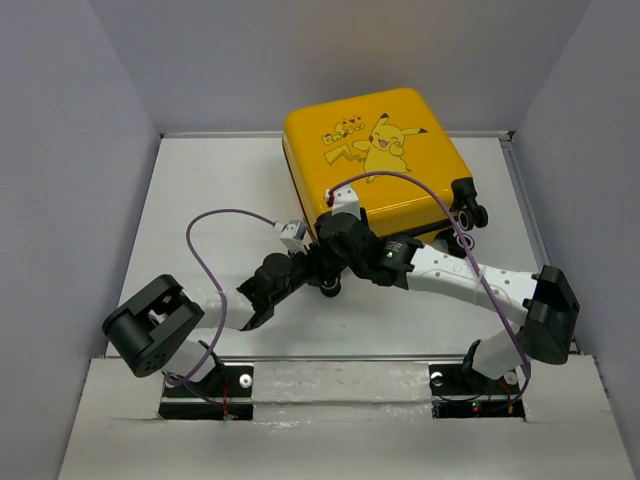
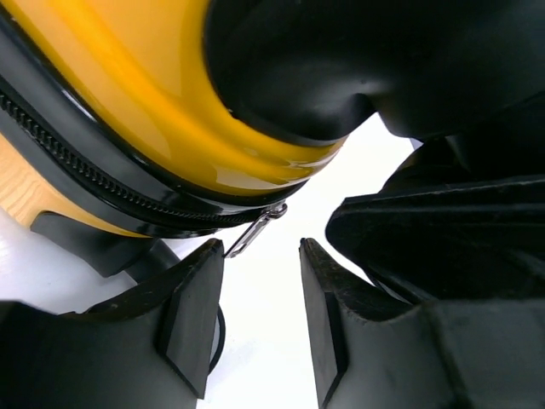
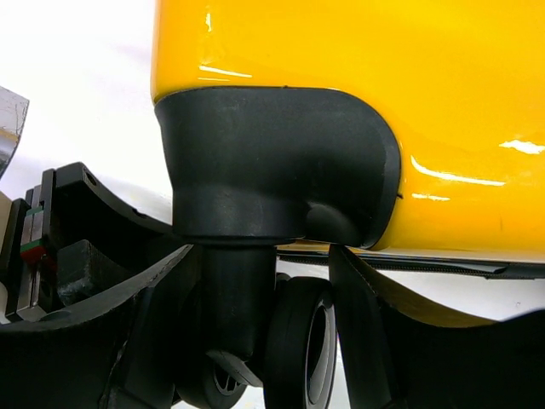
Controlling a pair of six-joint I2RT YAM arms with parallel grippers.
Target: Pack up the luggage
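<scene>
Lying flat on the white table, the luggage sits at the far centre, a little askew to the table edges. Lid up, cartoon showing, shell closed. Two black wheels stick out at its right side. Both arms reach in to the near-left corner of the case and crowd together there; a purple cable loops over the left arm. Right gripper: its fingers stand on either side of the corner's caster wheel and its stem, just under the black wheel housing. Both fingers look pressed against that assembly, so a clamp on the wheel, jaws fairly wide. Glossy yellow shell fills the frame above, with white table behind. Left gripper: fingers parted, only bare table showing in the gap. It sits low beside the same corner, just below the black zipper that runs along the seam between the yellow halves. The metal zipper pull hangs down from the seam, its tip just beside the left-hand finger's tip; contact cannot be told. Nothing is held between these fingers. A dark mass at the right of the left wrist view is too close to identify.
</scene>
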